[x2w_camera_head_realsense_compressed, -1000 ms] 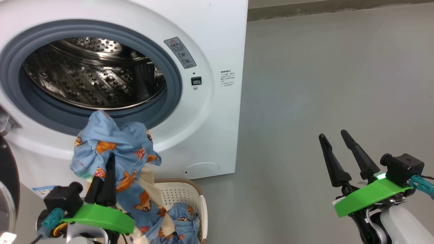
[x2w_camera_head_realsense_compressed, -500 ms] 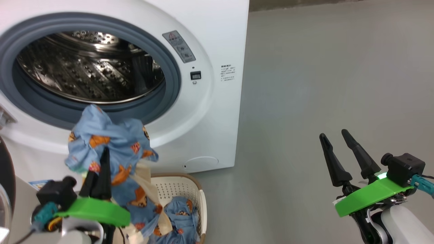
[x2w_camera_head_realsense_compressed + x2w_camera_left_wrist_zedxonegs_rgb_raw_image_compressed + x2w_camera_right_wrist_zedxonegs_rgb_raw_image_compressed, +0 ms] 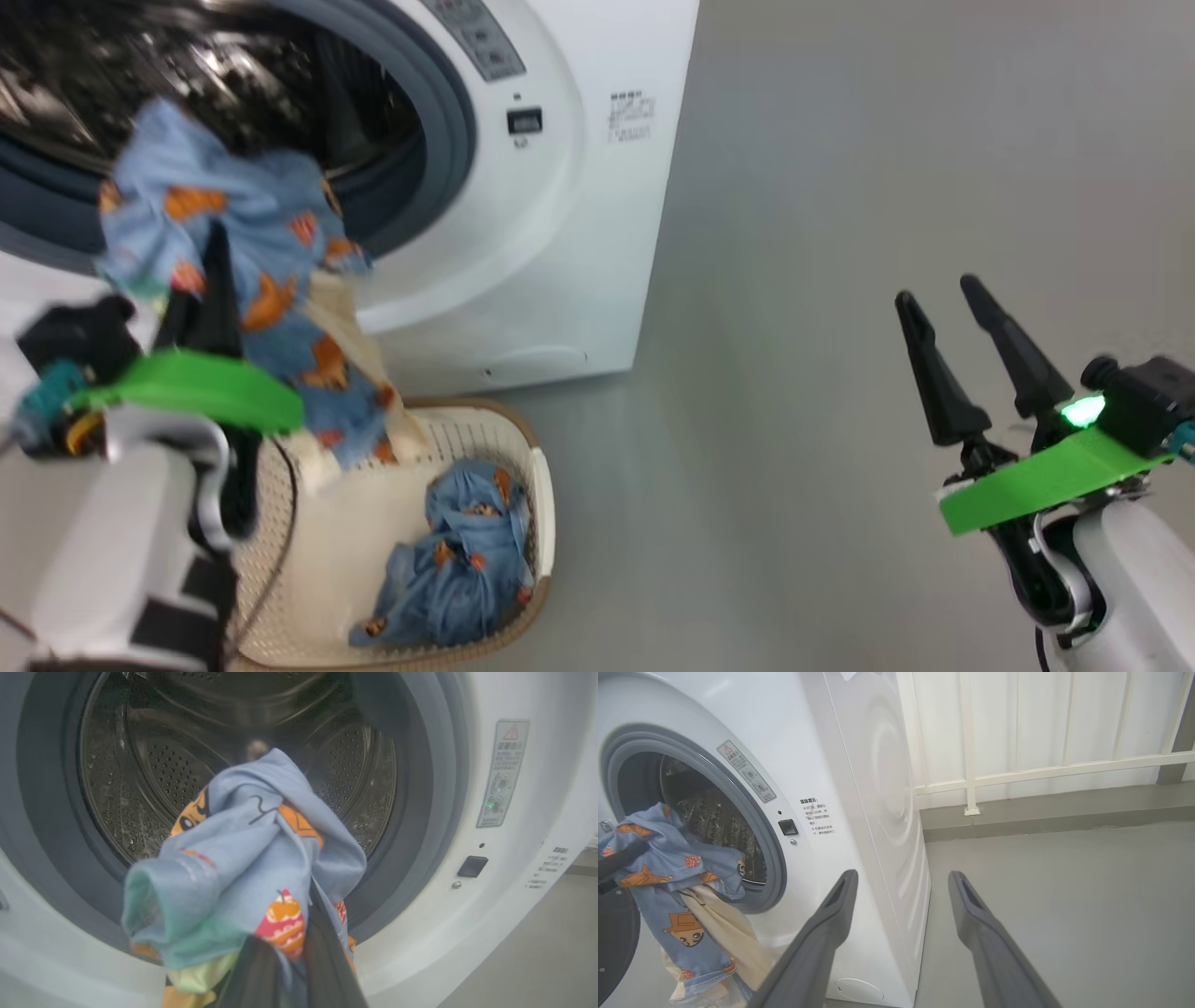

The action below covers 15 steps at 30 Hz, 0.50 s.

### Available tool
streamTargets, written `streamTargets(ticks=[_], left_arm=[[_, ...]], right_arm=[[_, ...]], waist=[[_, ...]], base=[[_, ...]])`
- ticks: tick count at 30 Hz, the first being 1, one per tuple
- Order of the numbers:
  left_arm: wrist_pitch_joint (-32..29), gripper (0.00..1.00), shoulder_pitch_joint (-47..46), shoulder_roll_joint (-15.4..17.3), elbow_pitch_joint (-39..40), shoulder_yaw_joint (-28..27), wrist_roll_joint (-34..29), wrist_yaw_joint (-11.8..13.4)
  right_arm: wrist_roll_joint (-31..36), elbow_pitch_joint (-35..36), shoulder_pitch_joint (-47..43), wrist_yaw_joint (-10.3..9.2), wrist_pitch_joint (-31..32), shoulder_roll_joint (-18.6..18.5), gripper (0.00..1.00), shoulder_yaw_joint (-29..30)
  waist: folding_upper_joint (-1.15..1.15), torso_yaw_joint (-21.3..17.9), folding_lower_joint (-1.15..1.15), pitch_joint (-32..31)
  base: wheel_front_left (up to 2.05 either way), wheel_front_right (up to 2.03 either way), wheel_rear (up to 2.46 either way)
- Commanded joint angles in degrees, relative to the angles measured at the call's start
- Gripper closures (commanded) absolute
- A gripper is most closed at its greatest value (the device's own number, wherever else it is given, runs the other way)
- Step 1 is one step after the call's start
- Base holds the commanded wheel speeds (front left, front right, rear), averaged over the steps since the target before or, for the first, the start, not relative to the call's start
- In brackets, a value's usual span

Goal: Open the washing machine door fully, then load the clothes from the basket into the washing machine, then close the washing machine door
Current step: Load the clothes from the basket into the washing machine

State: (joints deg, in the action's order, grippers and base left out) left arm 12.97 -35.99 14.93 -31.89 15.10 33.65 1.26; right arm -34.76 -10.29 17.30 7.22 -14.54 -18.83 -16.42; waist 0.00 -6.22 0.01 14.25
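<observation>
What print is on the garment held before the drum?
The light blue fabric garment carries orange-brown cartoon figures; left wrist view.

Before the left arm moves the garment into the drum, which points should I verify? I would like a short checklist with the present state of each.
1. The left tool is shut on the blue garment: ok.
2. The drum opening is unobstructed: ok.
3. The garment is past the gasket: not ok, it hangs in front of it.
4. The hanging end is free of the basket: cannot tell.
5. The right tool is open, empty and away from the washing machine: ok.
</observation>
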Motion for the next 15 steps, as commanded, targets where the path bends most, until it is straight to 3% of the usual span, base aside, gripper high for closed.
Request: streamTargets(ticks=[1,15], left_arm=[[0.78,1.00,-4.66,2.08,-0.97,-2.34,-0.23,-0.55],[1.77,1.00,-24.72,6.33,-15.22,-4.58,-1.26,-4.22]], right_arm=[[0.38,2.06,1.41,0.26,-0.46,-1.27,0.00,-0.30],[-0.20,7.62,5.32,0.26,-0.46,-0.33,0.00,2.26]], waist=[[0.00,-1.56,-0.01,6.11],[0.00,-5.50,-0.01,20.23]], base=[[0.00,0.00,0.00],[0.00,0.00,0.00]])
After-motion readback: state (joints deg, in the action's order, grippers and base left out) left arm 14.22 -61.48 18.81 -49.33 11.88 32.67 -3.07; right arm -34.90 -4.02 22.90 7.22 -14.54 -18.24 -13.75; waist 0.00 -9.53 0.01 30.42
